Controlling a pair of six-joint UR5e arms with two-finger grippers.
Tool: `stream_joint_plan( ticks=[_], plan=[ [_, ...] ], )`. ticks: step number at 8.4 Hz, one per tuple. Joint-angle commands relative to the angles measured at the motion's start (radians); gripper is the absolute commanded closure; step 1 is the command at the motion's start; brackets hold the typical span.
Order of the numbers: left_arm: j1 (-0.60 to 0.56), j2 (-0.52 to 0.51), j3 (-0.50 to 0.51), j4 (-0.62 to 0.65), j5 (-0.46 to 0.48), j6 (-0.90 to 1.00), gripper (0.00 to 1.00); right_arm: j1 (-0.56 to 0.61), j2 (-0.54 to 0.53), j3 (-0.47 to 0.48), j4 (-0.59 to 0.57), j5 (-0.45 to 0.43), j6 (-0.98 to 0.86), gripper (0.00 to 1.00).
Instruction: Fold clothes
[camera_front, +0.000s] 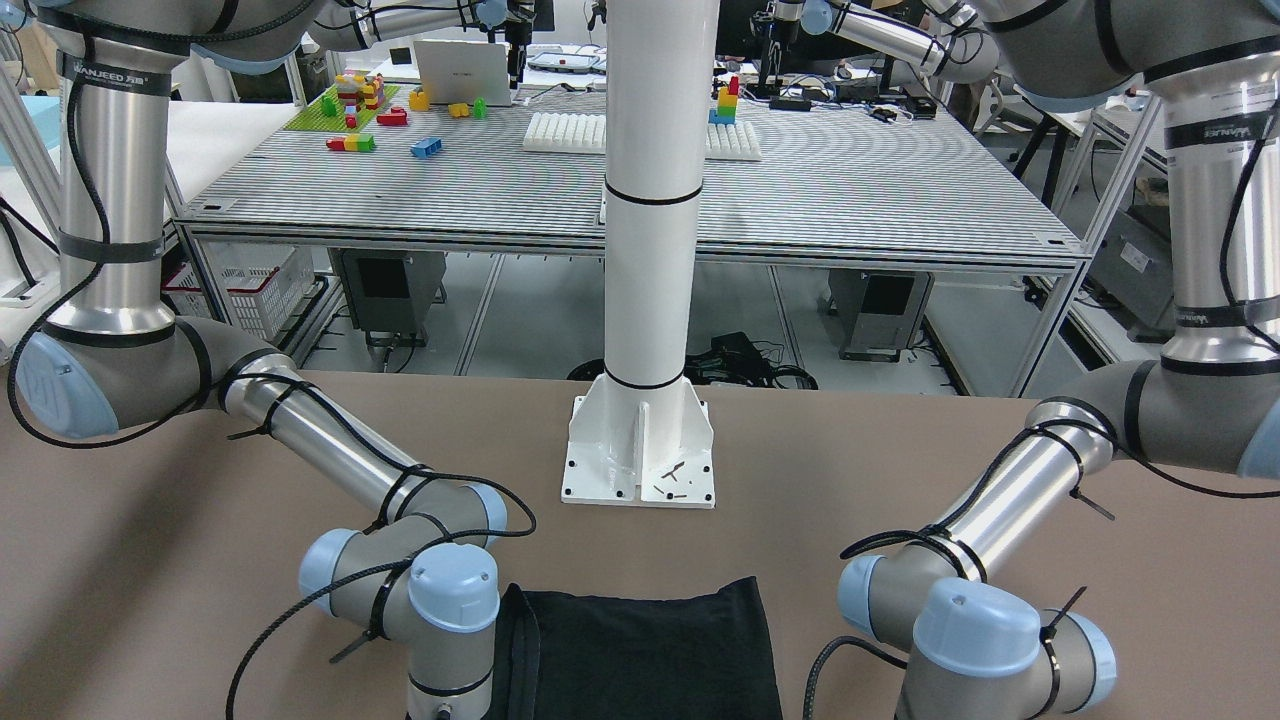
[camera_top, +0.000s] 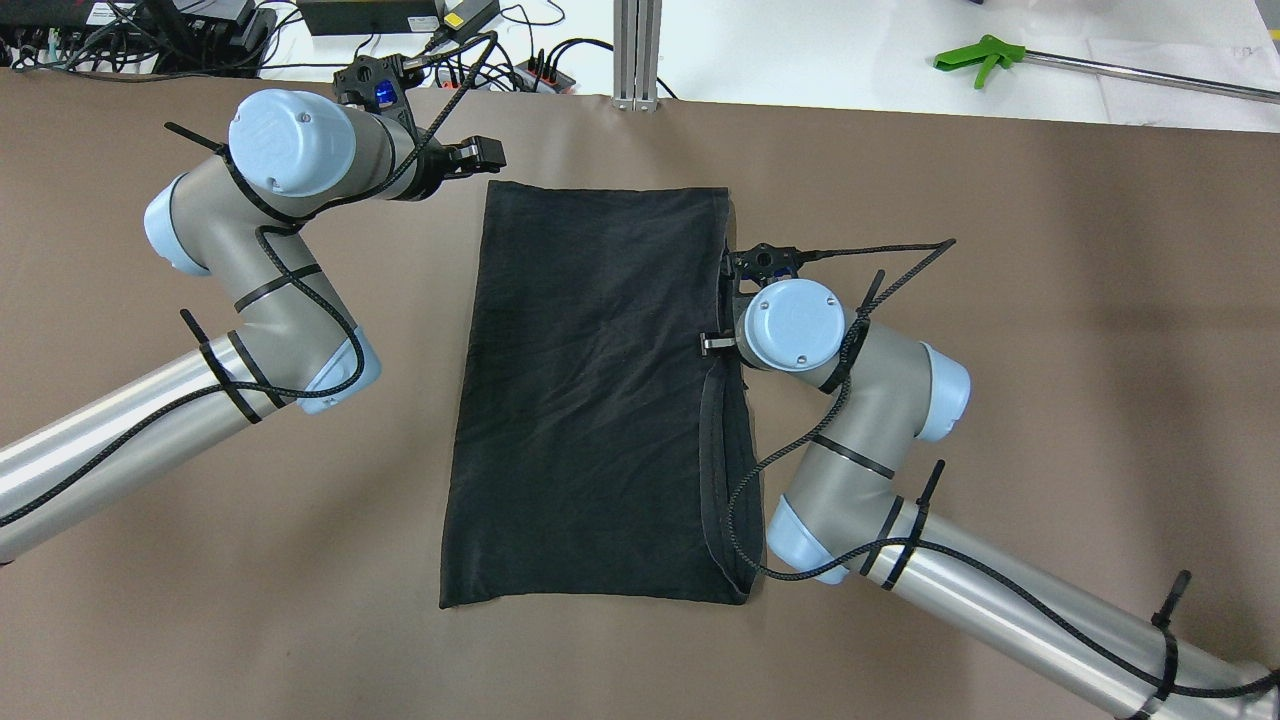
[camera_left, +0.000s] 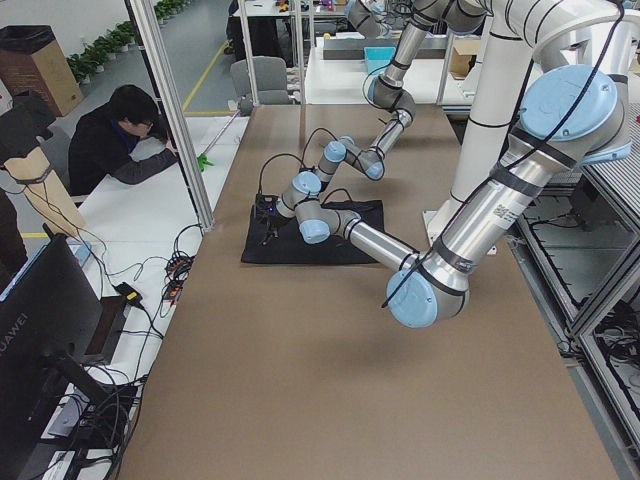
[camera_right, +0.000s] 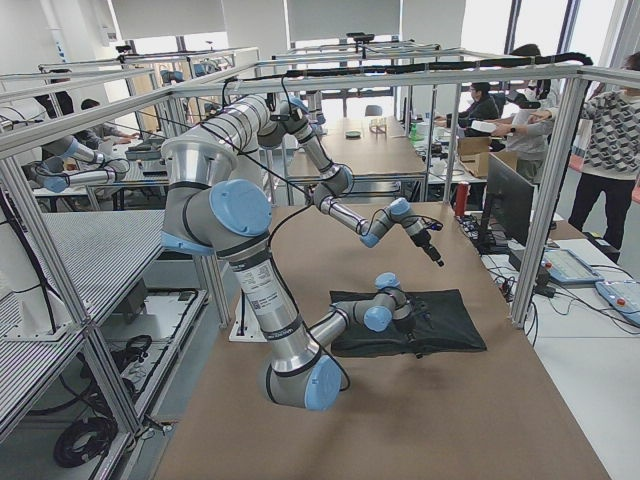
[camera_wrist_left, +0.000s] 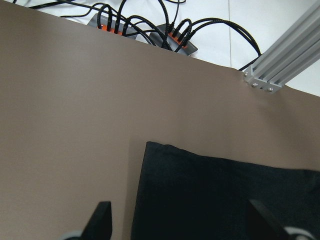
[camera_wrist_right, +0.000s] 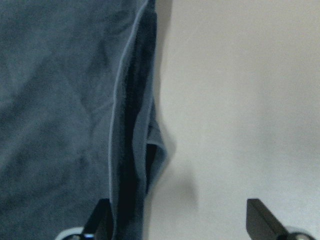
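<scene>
The clothes are one black garment lying flat as a tall rectangle on the brown table, with a doubled hem down its right side. My left gripper hangs open high above the garment's far left corner, nothing between its fingers. My right gripper is open low over the right edge of the clothes. One of its fingers is over the folded hem, the other over bare table. From overhead the right wrist hides one of those fingers.
Power strips and cables and an aluminium post line the far table edge. A green-handled tool lies beyond it at far right. The white column base stands near the garment's near end. A person sits beside the table.
</scene>
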Motion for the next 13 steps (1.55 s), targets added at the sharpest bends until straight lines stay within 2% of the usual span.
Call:
stream_joint_plan(
  ticks=[1,3,5,7,9,13],
  plan=[
    [0.001,-0.006,0.000,0.001,-0.001,-0.001,0.05,0.013,-0.129,0.145,-0.050,0.029,-0.035,0.06],
    [0.001,-0.006,0.000,0.000,-0.001,-0.001,0.05,0.013,-0.133,0.154,-0.048,0.031,-0.035,0.06],
    [0.002,-0.007,0.000,0.000,-0.003,-0.001,0.05,0.028,-0.122,0.226,-0.075,0.041,-0.030,0.06],
    [0.002,-0.010,0.000,0.000,-0.004,-0.001,0.05,0.002,-0.075,0.193,-0.092,0.023,0.058,0.06],
    [0.004,-0.015,-0.001,0.000,-0.004,-0.001,0.05,-0.062,-0.007,0.122,-0.096,-0.061,0.103,0.06],
    [0.010,-0.016,-0.001,0.000,-0.001,-0.004,0.05,-0.105,-0.016,0.099,-0.123,-0.087,0.116,0.06]
  ],
)
